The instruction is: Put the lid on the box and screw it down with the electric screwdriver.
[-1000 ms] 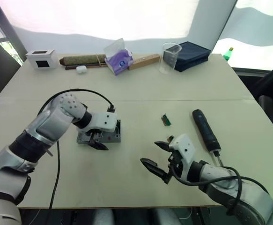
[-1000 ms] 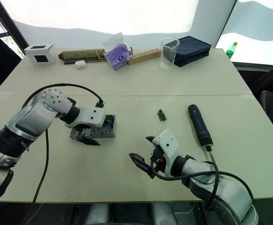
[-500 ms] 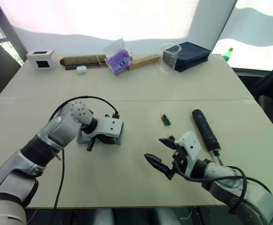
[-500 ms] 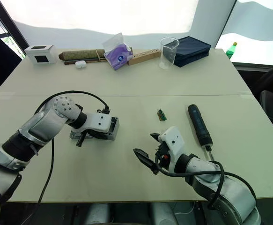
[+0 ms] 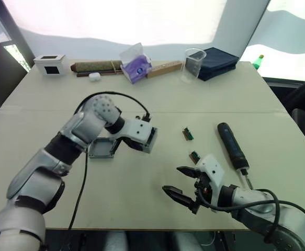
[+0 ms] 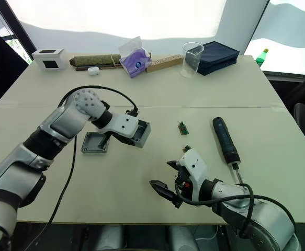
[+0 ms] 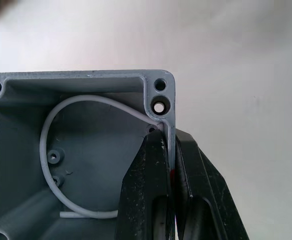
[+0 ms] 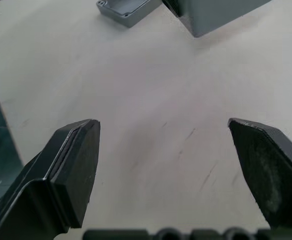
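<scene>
- box (image 6: 139, 134) lifted off bench (image 6: 157, 89), left gripper (image 7: 170, 165) fingers clenched on one wall; rigid, looks light, thin wall could pivot
- lid (image 6: 95, 142) flat on bench beside it
- right gripper (image 8: 171, 165) fingers spread, holding nothing
- electric screwdriver (image 6: 224, 139) lies to the right

L arm reaches toward 2 o'clock, left gripper (image 7: 172, 165) pinched on the box (image 7: 80, 150) wall. R arm low at 5 o'clock, right gripper (image 8: 173, 167) spread wide.

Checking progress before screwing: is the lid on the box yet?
Off. The left tool grips the open box by one wall; the lid lies beside it on the table.
</scene>
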{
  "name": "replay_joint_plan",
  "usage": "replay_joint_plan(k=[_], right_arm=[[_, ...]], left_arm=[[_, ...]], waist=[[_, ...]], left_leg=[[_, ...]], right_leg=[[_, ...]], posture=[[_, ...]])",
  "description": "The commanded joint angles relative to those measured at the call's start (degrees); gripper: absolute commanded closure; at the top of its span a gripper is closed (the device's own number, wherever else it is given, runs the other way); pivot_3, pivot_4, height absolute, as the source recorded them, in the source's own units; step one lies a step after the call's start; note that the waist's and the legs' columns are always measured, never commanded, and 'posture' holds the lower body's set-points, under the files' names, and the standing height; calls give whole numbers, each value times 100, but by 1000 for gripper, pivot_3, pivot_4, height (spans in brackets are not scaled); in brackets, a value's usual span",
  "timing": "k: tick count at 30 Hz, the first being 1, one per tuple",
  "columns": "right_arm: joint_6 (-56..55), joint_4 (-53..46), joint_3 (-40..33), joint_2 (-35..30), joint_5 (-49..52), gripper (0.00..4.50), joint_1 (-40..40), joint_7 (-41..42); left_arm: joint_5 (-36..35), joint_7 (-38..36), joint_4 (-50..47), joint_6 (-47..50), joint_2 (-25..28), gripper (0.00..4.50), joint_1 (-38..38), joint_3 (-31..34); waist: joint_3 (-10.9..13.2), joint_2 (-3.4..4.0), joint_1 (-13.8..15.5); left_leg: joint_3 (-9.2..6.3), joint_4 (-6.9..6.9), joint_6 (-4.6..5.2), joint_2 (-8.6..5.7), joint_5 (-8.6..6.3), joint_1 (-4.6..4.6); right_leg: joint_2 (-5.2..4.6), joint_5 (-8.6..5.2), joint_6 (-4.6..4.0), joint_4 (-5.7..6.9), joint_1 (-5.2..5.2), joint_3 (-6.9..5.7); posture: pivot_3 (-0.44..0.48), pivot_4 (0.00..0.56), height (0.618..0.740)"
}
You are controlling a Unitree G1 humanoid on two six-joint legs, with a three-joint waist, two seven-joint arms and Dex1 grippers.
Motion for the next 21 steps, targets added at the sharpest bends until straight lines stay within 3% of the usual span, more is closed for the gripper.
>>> replay_joint_plan(k=[1, 10, 13, 17, 21], right_arm=[[-24, -276, -172, 41, 68, 0, 22, -113], [117, -368, -171, 97, 121, 0, -40, -333], [184, -340, -161, 95, 144, 0, -151, -360], [252, -338, -169, 51, 181, 0, -269, -342], [309, -362, -212, -53, 245, 0, -387, -258]], left_arm=[[85, -177, 143, -593, -170, 4413, 17, -228], [282, -191, 31, -706, -417, 4413, 206, -516], [228, -191, -108, -745, -247, 3635, 317, -635], [227, -94, -212, -350, -306, 2036, 334, -448], [-72, -124, -354, 389, -204, 2036, 127, 31]], waist=[[-2, 3, -14], [-2, 4, 7], [-2, 4, 0], [-3, 7, 24], [-3, 7, 19]], left_leg=[[-8, -1, 0, 0, 0, 1], [-26, 3, 0, 2, 1, -8], [-27, 2, -1, 2, 1, -8], [-28, 3, -1, 2, 1, -7], [-29, 9, 2, 2, -1, -13]], right_leg=[[6, 0, 0, 1, -1, 1], [15, 0, 0, 10, -10, 1], [15, 0, 0, 10, -10, 1], [15, 0, 0, 12, -10, 1], [15, 0, 0, 11, -8, 2]], posture=[[0, 150, 740], [0, 150, 740], [0, 150, 740], [0, 150, 740], [0, 150, 740]])
